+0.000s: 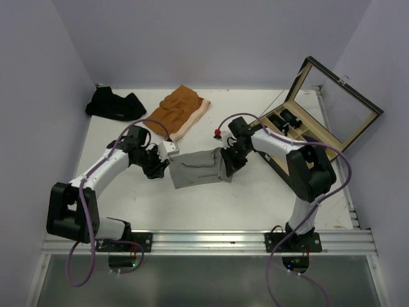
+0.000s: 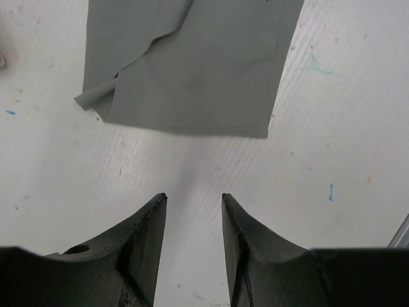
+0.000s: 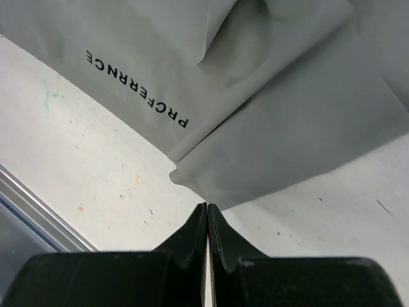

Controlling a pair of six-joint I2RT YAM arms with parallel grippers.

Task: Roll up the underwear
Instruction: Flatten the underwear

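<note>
A light grey underwear (image 1: 198, 169) lies partly folded in the middle of the table, with the print "PREFERNCE" on it (image 3: 137, 89). My left gripper (image 1: 156, 167) hovers just left of it, open and with only bare table between its fingers (image 2: 194, 197); the grey cloth (image 2: 192, 64) lies ahead of the tips. My right gripper (image 1: 229, 167) is at the cloth's right edge, shut, its tips (image 3: 208, 206) touching the hem of the grey fold (image 3: 287, 128). No cloth shows between its jaws. A rust-orange underwear (image 1: 182, 112) and a black one (image 1: 115, 104) lie at the back.
A wooden box (image 1: 319, 115) with its glass lid raised stands at the back right, dark items in its compartments. A small red object (image 1: 218, 133) is on my right arm's wrist cable. A metal rail (image 1: 211, 242) runs along the table's near edge.
</note>
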